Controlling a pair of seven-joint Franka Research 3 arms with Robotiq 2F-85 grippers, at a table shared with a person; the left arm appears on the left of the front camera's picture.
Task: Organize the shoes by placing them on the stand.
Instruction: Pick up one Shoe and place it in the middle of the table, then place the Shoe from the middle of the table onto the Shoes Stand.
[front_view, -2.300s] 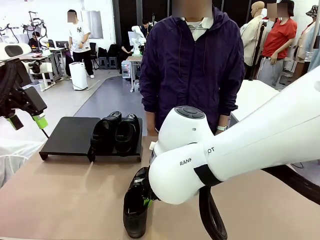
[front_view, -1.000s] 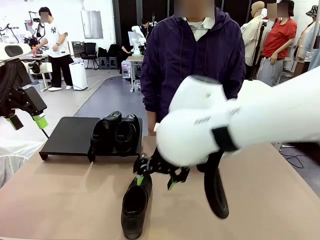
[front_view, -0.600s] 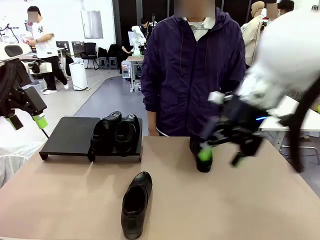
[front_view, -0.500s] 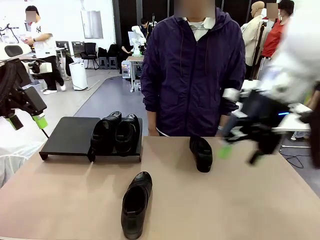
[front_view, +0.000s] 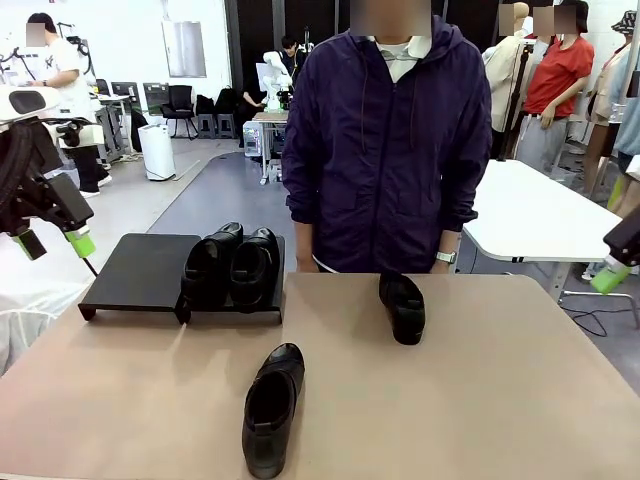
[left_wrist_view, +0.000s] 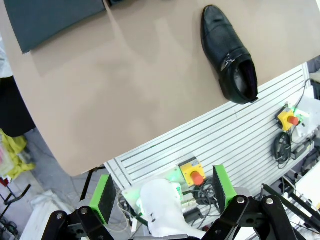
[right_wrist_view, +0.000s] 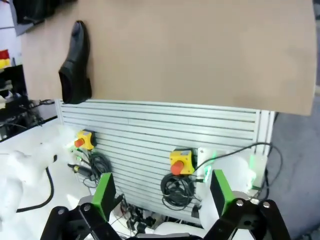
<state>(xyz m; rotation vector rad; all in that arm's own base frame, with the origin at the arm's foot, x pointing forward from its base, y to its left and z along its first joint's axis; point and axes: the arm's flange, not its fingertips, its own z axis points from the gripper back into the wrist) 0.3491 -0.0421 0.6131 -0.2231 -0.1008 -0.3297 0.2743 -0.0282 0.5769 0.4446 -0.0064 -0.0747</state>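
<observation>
Shoe sorting, about halfway done

Nearest, one shoe (front_view: 272, 408) lies by the desk's (front_view: 500, 400) front edge, and a second shoe (front_view: 402, 306) sits farther off, before the person. Beyond, a pair (front_view: 232, 265) rests on the stand's (front_view: 140, 268) right half. The left gripper (left_wrist_view: 162, 190) and right gripper (right_wrist_view: 159, 192) hang spread apart and empty. No brand is legible.

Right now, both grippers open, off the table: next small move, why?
Probably swing the left gripper over the near black shoe: it lies loose on the table, nearer that arm, and the stand is bare left of its two shoes.
</observation>
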